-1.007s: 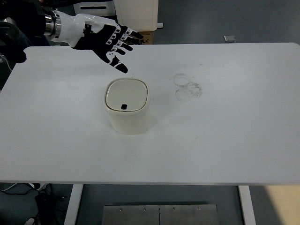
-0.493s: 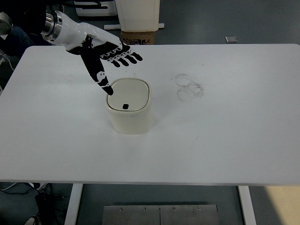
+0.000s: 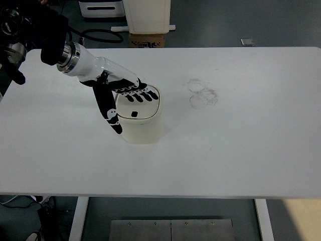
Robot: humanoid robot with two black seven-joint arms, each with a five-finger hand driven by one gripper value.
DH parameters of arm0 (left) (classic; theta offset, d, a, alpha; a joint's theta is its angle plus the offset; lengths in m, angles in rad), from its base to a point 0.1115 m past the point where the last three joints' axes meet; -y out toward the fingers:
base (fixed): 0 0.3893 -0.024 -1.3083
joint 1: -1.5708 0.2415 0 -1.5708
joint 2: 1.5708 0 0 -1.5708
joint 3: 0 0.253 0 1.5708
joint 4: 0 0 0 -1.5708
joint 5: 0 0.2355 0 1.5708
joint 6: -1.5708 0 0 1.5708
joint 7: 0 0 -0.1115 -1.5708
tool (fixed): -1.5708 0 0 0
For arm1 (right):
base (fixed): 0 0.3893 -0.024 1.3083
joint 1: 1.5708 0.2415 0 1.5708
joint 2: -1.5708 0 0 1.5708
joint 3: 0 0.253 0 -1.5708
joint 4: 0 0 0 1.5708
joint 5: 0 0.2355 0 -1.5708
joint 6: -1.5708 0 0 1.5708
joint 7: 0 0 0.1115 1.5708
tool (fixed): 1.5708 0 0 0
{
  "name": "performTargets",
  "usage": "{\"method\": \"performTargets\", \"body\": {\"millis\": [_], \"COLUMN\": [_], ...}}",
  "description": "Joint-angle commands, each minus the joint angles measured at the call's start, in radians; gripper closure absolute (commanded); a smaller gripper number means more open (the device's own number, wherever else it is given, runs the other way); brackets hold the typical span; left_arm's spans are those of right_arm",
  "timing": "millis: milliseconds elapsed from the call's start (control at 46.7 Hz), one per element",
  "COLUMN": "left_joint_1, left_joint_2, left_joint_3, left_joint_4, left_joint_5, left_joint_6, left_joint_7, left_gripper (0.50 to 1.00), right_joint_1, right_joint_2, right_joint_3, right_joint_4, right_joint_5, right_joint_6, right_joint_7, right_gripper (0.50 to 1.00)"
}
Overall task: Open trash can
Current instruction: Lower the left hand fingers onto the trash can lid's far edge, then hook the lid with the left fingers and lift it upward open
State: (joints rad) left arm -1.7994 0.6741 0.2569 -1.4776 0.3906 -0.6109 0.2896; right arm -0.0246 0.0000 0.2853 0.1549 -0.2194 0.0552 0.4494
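A white table fills most of the view, seen from steeply above. Near its middle, slightly left, stands a small cream trash can with rounded corners. Its lid lies flat and closed, with a small dark button near the lid's front edge.

The robot's left hand, black with white joints, reaches over the can from the far left. Its four fingers are spread flat across the far part of the lid, while the thumb points down along the can's left side. The hand is open and grips nothing; whether the fingers touch the lid cannot be told.

To the right of the can, faint ring marks stain the tabletop. Beyond the table's far edge, behind the can, sits a cardboard box on the floor.
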Motion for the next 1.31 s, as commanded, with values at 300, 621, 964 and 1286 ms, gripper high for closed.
{"method": "performTargets", "body": {"millis": [300,621,964,1286], "left_joint_1": [0.038,0.058,0.097,0.058], "left_joint_2": [0.007,-0.001,-0.007,-0.004], "left_joint_3": [0.024,0.024,0.022,-0.019], "left_joint_4": [0.000,0.003,0.011,0.043], "left_joint_5": [0.065,0.076,0.131,0.116], "left_joint_6": [0.000,0.000,0.000,0.000], "left_joint_7": [0.000,0.000,0.000,-0.001], "left_gripper": [0.500,0.500,0.500,0.500], "right_joint_1": [0.000,0.000,0.000,0.000], "right_joint_2": [0.000,0.000,0.000,0.000], "right_joint_3": [0.000,0.000,0.000,0.000], "right_joint_4": [0.000,0.000,0.000,0.000], "right_joint_5": [0.000,0.000,0.000,0.000], "right_joint_6": [0.000,0.000,0.000,0.000], "right_joint_7": [0.000,0.000,0.000,0.000], "right_gripper": [0.509,0.509,0.509,0.509]}}
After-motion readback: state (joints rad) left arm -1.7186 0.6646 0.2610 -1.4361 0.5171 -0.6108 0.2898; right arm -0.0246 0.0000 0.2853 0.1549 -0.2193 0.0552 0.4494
